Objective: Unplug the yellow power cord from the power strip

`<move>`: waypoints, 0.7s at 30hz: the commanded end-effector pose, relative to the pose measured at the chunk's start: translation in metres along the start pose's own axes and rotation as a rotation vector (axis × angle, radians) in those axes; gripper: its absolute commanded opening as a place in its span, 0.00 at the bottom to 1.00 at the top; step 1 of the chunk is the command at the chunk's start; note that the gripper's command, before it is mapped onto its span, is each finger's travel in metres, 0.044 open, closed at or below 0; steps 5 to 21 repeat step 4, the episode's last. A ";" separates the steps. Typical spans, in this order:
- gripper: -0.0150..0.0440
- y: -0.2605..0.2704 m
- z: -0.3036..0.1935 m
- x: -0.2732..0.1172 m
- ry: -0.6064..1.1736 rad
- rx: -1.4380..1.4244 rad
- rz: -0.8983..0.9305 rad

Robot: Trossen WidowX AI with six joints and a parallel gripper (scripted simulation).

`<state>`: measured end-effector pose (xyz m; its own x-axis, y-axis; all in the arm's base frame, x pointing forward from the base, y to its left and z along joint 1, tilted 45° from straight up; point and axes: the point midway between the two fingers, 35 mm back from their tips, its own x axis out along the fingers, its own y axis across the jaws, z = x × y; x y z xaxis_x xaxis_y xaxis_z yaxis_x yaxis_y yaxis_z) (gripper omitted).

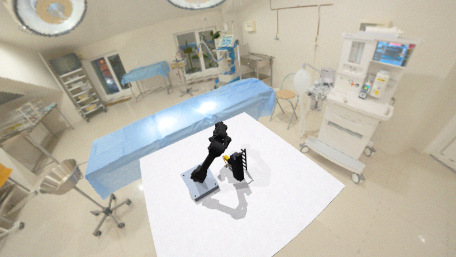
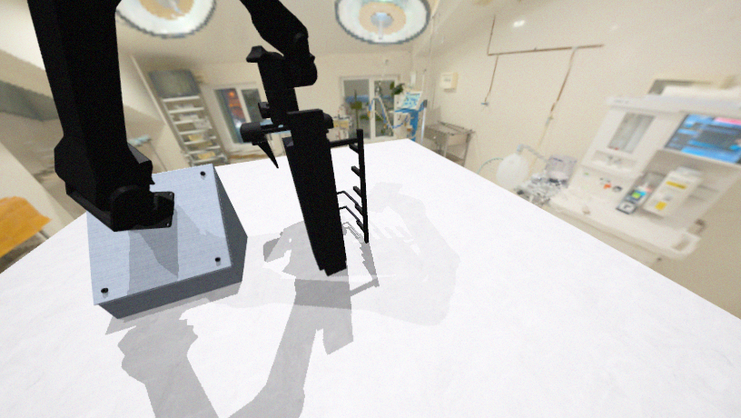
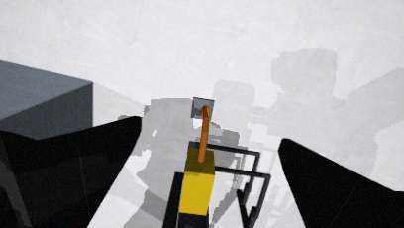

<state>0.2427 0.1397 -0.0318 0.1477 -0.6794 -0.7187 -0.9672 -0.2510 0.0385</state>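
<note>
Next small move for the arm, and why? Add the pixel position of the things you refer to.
I'd back the claw [image 2: 303, 155] [image 3: 211, 134] straight away from the yellow plug [image 1: 226, 157] [image 3: 197, 193], keeping the jaws wide. They stand open with nothing between them, but the wrist view shows the plug and orange cord [image 3: 203, 136] lying in line with the gap, so a sideways shift would probably risk a bump.
</note>
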 end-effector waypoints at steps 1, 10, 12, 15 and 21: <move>1.00 0.000 0.002 0.001 -0.001 0.000 0.007; 1.00 0.000 0.002 0.001 -0.001 0.000 0.007; 1.00 0.000 0.002 0.001 -0.001 0.000 0.007; 1.00 0.000 0.002 0.001 -0.001 0.000 0.007; 1.00 0.000 0.002 0.001 -0.001 0.000 0.007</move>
